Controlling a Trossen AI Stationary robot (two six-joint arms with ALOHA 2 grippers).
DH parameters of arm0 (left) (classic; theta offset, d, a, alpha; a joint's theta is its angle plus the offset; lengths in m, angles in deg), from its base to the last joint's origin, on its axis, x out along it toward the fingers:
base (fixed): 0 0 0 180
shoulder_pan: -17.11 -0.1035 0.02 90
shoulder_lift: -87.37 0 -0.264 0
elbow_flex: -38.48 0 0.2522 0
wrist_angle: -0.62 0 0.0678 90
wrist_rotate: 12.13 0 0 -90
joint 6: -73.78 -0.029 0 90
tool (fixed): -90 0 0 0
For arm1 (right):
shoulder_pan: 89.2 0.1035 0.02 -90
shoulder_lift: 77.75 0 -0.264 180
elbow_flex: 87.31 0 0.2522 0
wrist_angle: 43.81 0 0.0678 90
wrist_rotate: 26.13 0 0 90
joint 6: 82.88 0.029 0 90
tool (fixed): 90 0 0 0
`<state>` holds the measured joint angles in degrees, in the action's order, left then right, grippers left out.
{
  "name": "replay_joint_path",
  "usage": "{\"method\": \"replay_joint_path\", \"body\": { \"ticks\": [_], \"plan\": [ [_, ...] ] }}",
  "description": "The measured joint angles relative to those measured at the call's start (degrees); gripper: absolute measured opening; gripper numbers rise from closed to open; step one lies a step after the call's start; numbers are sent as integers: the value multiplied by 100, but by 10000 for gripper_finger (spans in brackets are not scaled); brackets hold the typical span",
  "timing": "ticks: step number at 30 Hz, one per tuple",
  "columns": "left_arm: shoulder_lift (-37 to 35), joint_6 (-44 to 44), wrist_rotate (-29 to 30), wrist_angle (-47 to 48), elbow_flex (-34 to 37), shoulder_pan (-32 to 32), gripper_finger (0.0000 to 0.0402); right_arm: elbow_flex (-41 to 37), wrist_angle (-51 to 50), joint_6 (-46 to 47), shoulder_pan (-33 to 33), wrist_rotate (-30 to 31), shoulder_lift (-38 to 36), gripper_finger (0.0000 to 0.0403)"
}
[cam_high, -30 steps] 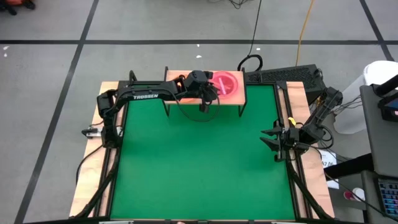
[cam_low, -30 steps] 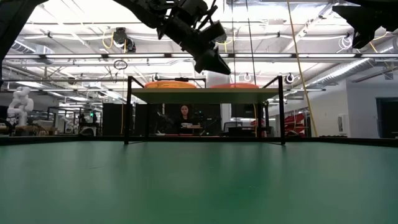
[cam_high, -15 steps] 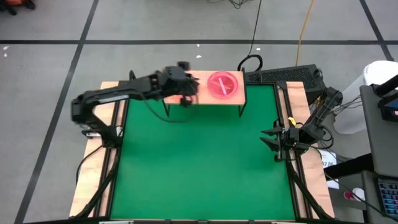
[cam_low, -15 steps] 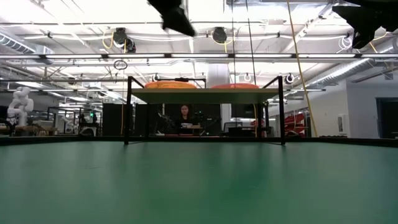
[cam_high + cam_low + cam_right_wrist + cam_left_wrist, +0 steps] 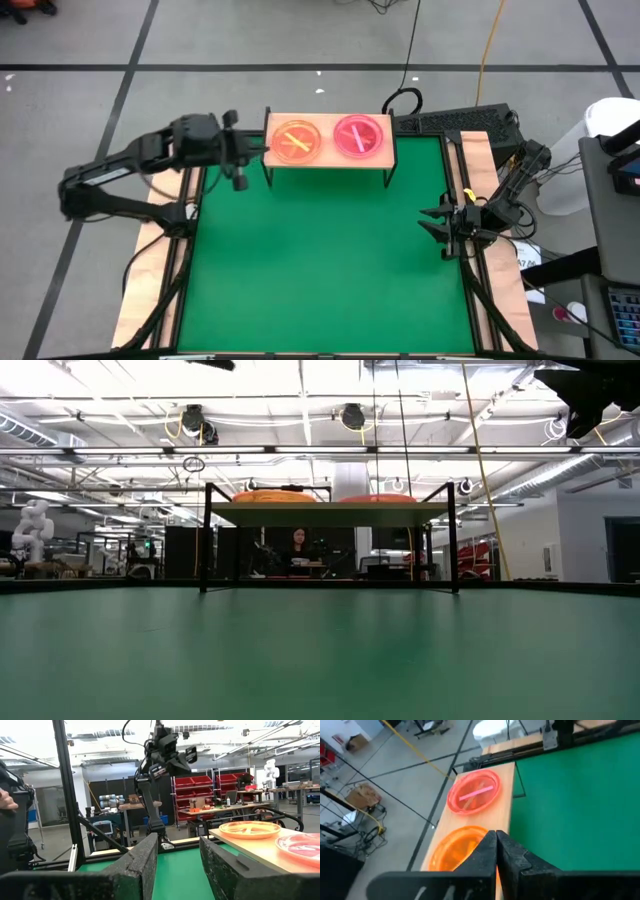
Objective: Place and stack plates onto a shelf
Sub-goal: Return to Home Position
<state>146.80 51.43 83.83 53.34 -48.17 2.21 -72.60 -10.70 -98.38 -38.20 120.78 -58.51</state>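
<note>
All the plates I can find are up on the shelf [image 5: 328,158], which stands at the far edge of the table [image 5: 320,270], and they sit in two piles side by side. The left pile [image 5: 295,141] shows an amber dish on top with a bright stripe across it. The right pile [image 5: 360,135] is topped by a pink dish with a pink stripe. Looking level across the table, both piles rise as low mounds above the board, but I cannot count the dishes in either. No plate lies on the green surface that I can see, so the stacking looks finished to me.

The left gripper [image 5: 496,836] hangs just off the left end of the shelf, over the table's far-left corner and apart from both piles. Its two fingers are pressed together with nothing between them.

The right gripper [image 5: 430,222] waits at the right edge of the table, well apart from the shelf, with its fingers spread and nothing in them.

What seems left is only for the left arm to draw in to a resting pose like the right one's. I judge the piles steady enough, each lying flat on the board with wood showing around it.
</note>
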Motion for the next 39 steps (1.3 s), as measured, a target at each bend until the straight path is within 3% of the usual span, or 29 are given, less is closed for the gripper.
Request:
{"method": "replay_joint_path", "body": {
  "ticks": [11,16,20,25,28,32,39],
  "plan": [
    [-2176,1049,-102,-1657,2402,244,2,0,24,-260,-2,-2,0,132],
    [-2789,1240,-125,-2164,3344,433,1,0,-36,644,-7,-43,0,132],
    [-3053,1259,-163,-2561,3897,597,1,0,-370,127,-8,-739,0,132],
    [-3325,1247,-448,-3223,4369,773,1,2,-204,-51,-9,-2216,-61,132],
    [-3461,1261,-494,-3455,4524,868,1,3,-488,-220,-26,-2768,-186,132],
    [-3553,1352,-499,-3496,4614,987,1,4,-1461,91,-319,-2848,-261,132],
    [-3553,1288,-503,-3488,4633,1215,1,4,-2030,766,-1359,-2839,-258,132]
  ]
}}
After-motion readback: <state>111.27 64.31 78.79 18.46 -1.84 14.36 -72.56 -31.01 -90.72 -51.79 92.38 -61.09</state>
